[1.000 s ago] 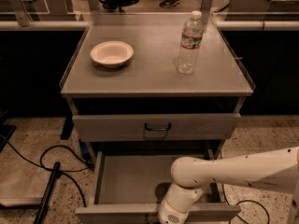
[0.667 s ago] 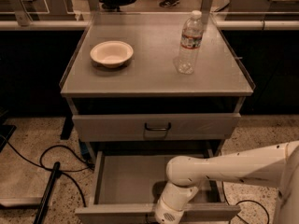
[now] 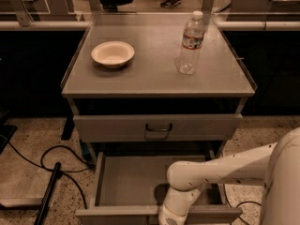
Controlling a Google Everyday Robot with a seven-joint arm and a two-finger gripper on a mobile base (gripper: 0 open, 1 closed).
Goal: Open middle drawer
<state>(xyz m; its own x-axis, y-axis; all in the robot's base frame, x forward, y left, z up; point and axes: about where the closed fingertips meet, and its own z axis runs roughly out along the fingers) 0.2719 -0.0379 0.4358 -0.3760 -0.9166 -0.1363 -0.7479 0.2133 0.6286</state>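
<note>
Grey metal makes up the cabinet (image 3: 79, 139), whose bench (image 3: 154, 76) carries one pale bowl (image 3: 112, 54) and one clear water bottle (image 3: 191, 43). The bottle stands upright, well apart from the bowl. Two drawers show. The upper drawer (image 3: 108, 127), with one dark loop handle (image 3: 158, 128), is shut. Below it the middle drawer (image 3: 131, 182) is pulled out, its shallow grey tray exposed. One white arm (image 3: 220, 170) reaches in from the right and bends down over that drawer's front edge. The tool (image 3: 168, 218) sits at the very bottom, seemingly at the drawer front; whether it is wide or narrow cannot be told.
</note>
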